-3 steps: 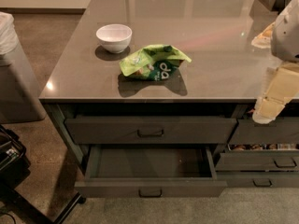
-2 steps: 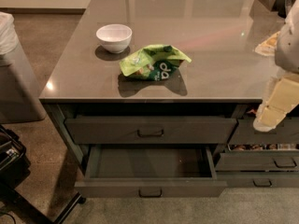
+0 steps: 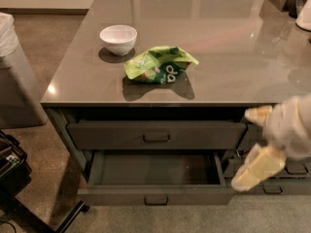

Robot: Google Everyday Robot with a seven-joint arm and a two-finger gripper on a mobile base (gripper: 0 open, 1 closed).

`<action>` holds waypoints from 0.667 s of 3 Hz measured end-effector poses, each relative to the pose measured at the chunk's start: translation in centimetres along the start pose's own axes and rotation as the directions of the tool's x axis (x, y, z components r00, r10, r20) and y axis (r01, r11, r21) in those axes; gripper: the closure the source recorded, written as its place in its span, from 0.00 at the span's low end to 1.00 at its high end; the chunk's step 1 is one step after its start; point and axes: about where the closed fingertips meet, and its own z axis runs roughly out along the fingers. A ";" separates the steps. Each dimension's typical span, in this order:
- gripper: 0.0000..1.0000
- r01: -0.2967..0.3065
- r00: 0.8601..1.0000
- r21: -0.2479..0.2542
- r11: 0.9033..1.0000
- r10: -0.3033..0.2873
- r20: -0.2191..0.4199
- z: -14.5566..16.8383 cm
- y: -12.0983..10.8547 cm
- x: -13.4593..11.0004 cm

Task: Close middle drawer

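The middle drawer (image 3: 155,196) is the wide dark grey-green one under the counter. It stands pulled out, with its plain dark inside (image 3: 158,169) bare and its small loop handle (image 3: 156,200) at the centre of the front panel. The wide top drawer (image 3: 155,135) above it is shut. My gripper (image 3: 253,142) hangs at the right, level with the open drawer's right end and just beside it, in front of the narrower drawers. Its two cream fingers (image 3: 256,168) are spread apart and hold nothing. It does not touch the drawer front.
A white bowl (image 3: 118,39) and a green snack bag (image 3: 160,64) lie on the grey counter (image 3: 218,42). Narrower drawers (image 3: 286,178) stand to the right behind the gripper. A grey bin (image 3: 17,76) stands at the left, and a black object (image 3: 9,164) on the floor at lower left.
My gripper has come down and leftward from beside the counter's right edge to the level of the open drawer's right end. The drawer has not moved.
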 end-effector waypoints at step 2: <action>0.19 -0.210 0.971 -0.143 0.967 0.223 0.085 13.5 4.0 7.1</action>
